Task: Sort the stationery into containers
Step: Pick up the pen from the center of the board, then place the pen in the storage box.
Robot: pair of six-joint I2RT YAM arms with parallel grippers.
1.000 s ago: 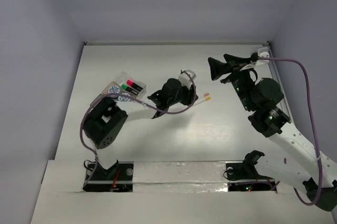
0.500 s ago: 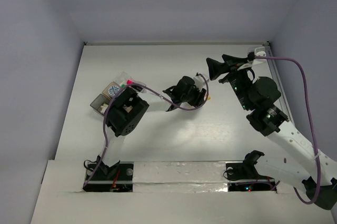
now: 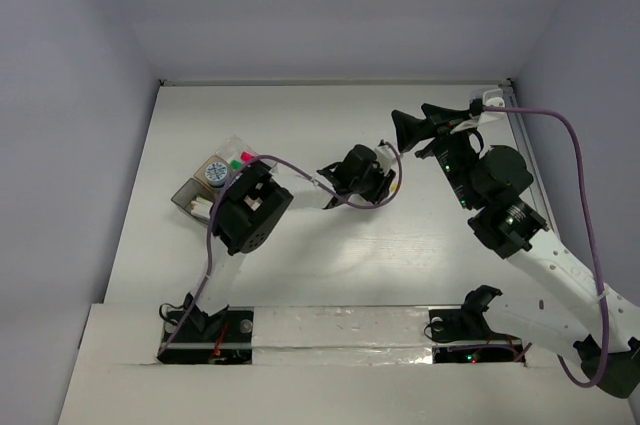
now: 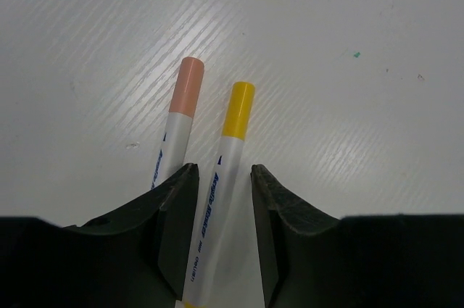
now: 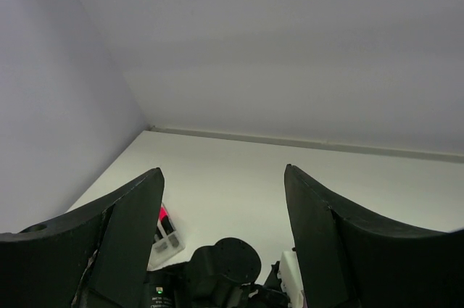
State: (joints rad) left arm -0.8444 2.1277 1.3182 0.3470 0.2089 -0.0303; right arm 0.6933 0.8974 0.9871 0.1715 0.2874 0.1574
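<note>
First, containers (image 3: 188,197): sat at the table's left with a blue-white disc (image 3: 214,172) and green- and pink-capped markers (image 3: 243,158) already inside, partly screened by the left arm's elbow.
Left gripper (image 4: 223,177): had lowered within the last second near the middle of the table (image 4: 348,69). Its jaws, narrowing but still apart, straddled the yellow-tipped pen (image 4: 233,130) without visibly pinching it.
Peach-tipped pen (image 4: 183,109): lay just beside the yellow one, outside the jaws, its barrel running under the left finger.
Right gripper (image 5: 223,170): hung raised at the right, jaws spread wide, holding nothing.
Outlook: a pickup of the yellow pen looked imminent, and both pens remained unsorted.
</note>
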